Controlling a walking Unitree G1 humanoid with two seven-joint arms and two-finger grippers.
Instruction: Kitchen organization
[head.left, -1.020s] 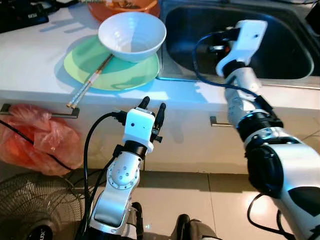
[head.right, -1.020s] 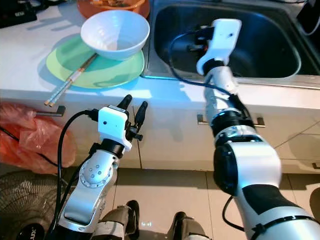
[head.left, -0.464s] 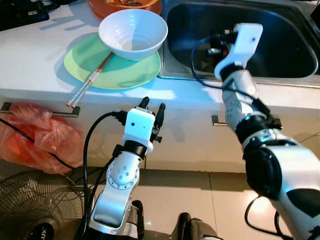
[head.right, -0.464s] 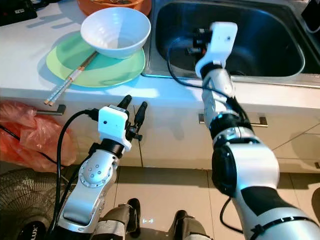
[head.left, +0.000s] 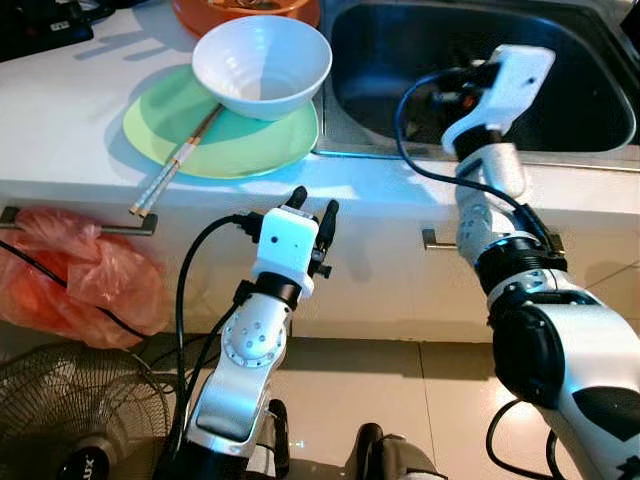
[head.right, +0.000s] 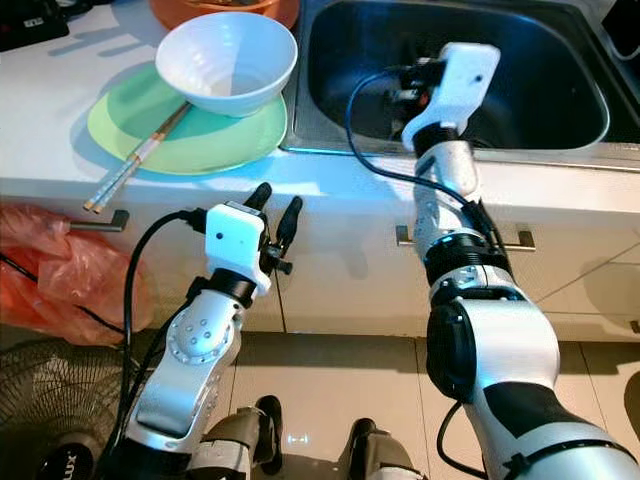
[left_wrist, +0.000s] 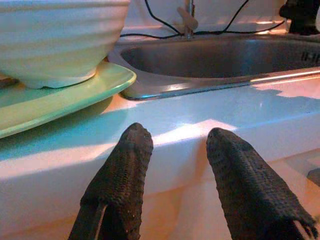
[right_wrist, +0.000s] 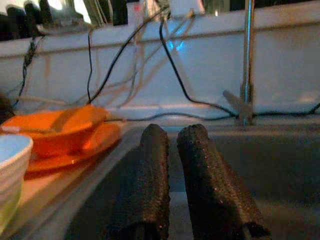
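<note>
Right gripper (head.left: 452, 92) swung rightward over sink (head.left: 580, 100), fingers nearly together, empty. Left gripper (head.left: 312, 208) apart below counter edge; rising could clip green plate (head.left: 250, 145).

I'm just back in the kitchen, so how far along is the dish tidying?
Nothing looks moved yet: the white bowl and chopsticks sit on the green plate beside the sink. The left end effector waits open below the counter edge; the right end effector hangs empty over the basin. All clearing remains.

A white bowl (head.left: 261, 62) sits on a green plate (head.left: 220, 135) beside chopsticks (head.left: 176, 163).
</note>
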